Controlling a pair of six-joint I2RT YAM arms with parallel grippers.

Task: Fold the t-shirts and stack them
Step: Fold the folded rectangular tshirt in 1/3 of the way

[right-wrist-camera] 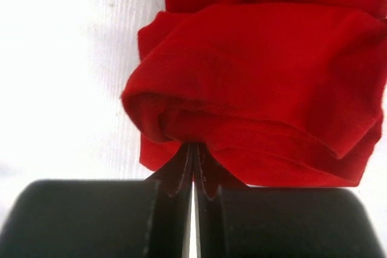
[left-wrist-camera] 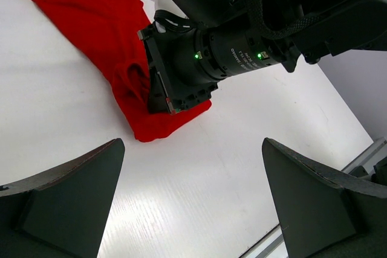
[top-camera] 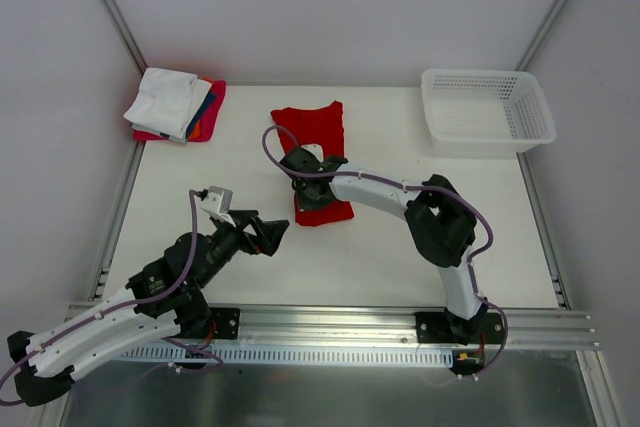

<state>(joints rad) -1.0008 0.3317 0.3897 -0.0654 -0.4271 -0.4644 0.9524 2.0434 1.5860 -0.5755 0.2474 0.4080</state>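
White desk (top-camera: 370,267), red t-shirt (top-camera: 318,127) lying mid-desk, right jaws closing tight on its bunched near edge, left jaws gaping wide nearby, touching nothing, folded shirts (top-camera: 175,107) sitting stacked at far-left corner.

Looking down from above, I see a white mesh basket (top-camera: 487,142) at the upper right of the frame, standing upright at the far right corner of the white surface (top-camera: 390,267). A metal rail (top-camera: 330,319) runs along the surface's bottom edge, with a white slotted strip (top-camera: 300,355) just below it. Two metal struts slant up the pale walls (top-camera: 330,7), one at upper left (top-camera: 108,5) and one at upper right (top-camera: 552,12).
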